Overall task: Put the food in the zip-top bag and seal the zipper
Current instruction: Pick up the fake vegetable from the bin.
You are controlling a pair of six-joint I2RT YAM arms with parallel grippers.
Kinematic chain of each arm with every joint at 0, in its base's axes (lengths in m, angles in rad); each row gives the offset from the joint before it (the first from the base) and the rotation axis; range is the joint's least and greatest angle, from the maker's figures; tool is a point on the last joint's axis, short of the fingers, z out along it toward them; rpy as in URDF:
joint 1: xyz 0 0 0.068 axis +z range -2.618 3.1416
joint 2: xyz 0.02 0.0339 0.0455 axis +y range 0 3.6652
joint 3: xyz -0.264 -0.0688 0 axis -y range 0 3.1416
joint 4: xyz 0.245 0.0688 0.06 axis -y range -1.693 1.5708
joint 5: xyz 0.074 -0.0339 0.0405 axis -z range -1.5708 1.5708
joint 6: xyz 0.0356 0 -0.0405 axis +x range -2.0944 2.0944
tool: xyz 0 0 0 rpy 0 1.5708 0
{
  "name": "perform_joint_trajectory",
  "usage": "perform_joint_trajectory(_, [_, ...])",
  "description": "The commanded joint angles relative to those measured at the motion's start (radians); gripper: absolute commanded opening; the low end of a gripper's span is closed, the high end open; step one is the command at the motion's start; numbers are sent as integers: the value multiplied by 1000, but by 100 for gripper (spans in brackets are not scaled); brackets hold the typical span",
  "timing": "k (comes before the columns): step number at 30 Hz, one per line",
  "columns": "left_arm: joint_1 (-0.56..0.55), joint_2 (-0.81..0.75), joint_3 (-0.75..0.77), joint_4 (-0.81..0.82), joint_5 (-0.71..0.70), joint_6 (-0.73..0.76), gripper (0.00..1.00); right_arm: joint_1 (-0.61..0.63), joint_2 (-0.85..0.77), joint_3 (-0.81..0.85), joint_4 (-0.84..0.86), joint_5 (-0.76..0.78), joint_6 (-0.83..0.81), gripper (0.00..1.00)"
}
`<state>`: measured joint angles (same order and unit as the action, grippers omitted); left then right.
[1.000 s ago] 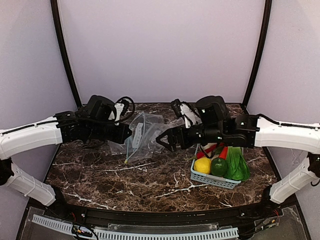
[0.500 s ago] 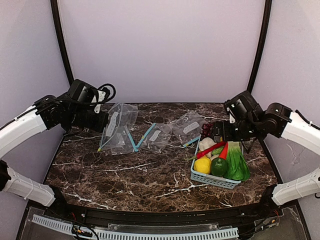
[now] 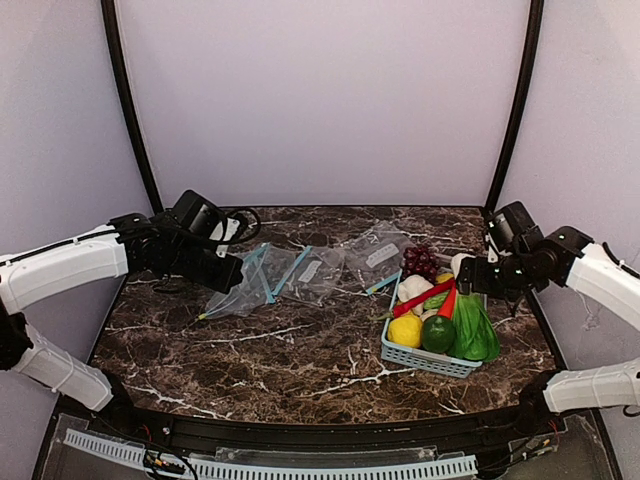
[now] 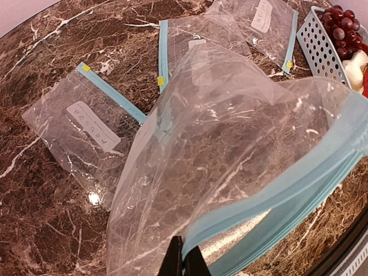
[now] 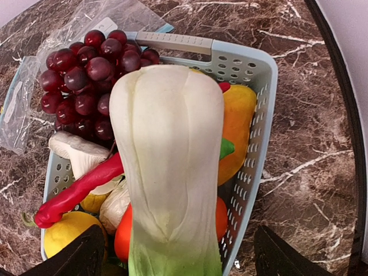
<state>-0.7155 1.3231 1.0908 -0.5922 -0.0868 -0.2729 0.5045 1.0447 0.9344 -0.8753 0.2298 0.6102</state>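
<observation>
Lowered since half a second ago, the zip-top bag [image 3: 228, 298] now droops onto the marble table [image 3: 300, 370], left of the basket. Its zipper [image 4: 299, 187] edge is pinched in the closed left gripper [image 4: 184, 261]. Smaller bags [image 4: 80, 123] lie just beyond it. The leafy vegetable [image 5: 167, 155] lies in the basket [image 5: 256, 66] with the red pepper [image 5: 75, 195] and grapes [image 5: 86, 69]. The right gripper [image 5: 184, 253], shifted over it, straddles its white stalk, jaws wide apart.

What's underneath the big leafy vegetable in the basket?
The leafy vegetable lies on top of a red chili, a yellow-orange piece and a red-orange piece. Whatever sits directly beneath its stalk is covered.
</observation>
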Motion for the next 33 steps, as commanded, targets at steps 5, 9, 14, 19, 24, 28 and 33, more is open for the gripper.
perform_joint_trajectory(5, [2, -13, -33, 65, 55, -34, 1, -14, 23, -72, 106, -91, -19, 81])
perform_joint_trajectory(9, [2, -8, -34, 71, 65, -37, 1, -13, 41, -95, 105, -53, -16, 74])
perform_joint_trajectory(14, [3, -5, -28, 77, 74, -39, 1, -14, 56, -107, 122, -41, -24, 65])
perform_joint_trajectory(19, [2, -3, -30, 83, 80, -42, 1, -14, 54, -102, 120, -36, -27, 50])
perform_joint_trajectory(24, [2, 1, -34, 90, 84, -44, 1, -13, 27, -87, 104, -15, -29, 35])
perform_joint_trajectory(28, [2, 3, -40, 102, 84, -41, 1, -14, 4, -66, 80, 9, -36, 27])
perform_joint_trajectory(33, [2, -13, -54, 114, 80, -39, 1, -14, -11, -1, 7, 79, -55, 23])
